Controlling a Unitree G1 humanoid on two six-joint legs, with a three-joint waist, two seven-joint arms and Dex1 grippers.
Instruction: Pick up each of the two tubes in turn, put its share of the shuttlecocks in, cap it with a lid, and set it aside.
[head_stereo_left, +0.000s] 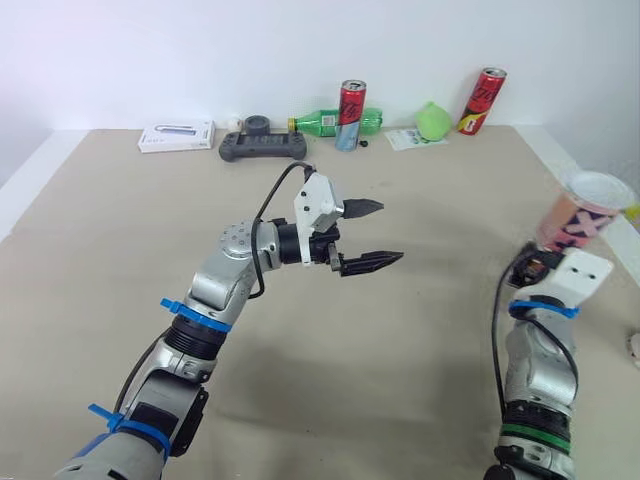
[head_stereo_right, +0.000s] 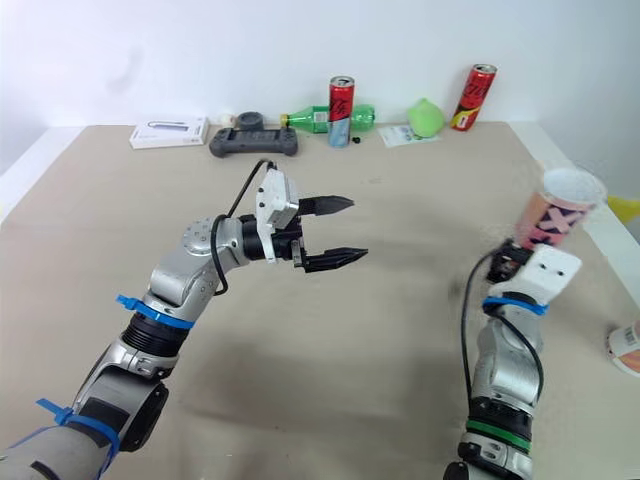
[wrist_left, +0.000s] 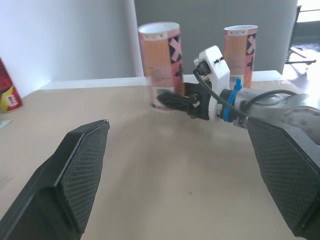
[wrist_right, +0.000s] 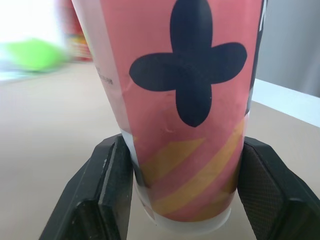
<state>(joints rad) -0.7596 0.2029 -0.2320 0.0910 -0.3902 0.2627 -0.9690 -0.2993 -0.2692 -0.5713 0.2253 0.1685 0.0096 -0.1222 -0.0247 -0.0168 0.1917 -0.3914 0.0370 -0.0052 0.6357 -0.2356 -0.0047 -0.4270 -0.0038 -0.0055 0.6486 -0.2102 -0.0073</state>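
1. Left eye view: left pincer (head_stereo_left: 388, 232), one, jaws spread wide, holding nothing, above the middle of the surface (head_stereo_left: 420, 340). Tube (head_stereo_left: 577, 215), pink, upright near the right edge. Back edge: red can (head_stereo_left: 352, 112), second red can (head_stereo_left: 483, 100), one green bottle (head_stereo_left: 330, 122) lying down; lettering unreadable.
2. Left wrist view: two tubes, both upright; second tube (wrist_left: 241, 47) stands near the first.
3. Right wrist view: right pincer (wrist_right: 186, 145) clamped on both sides of the tube's base; black four-lobed mark, yellow stripes.

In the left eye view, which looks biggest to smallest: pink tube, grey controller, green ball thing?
1. pink tube, though it is nearest the camera.
2. grey controller.
3. green ball thing.
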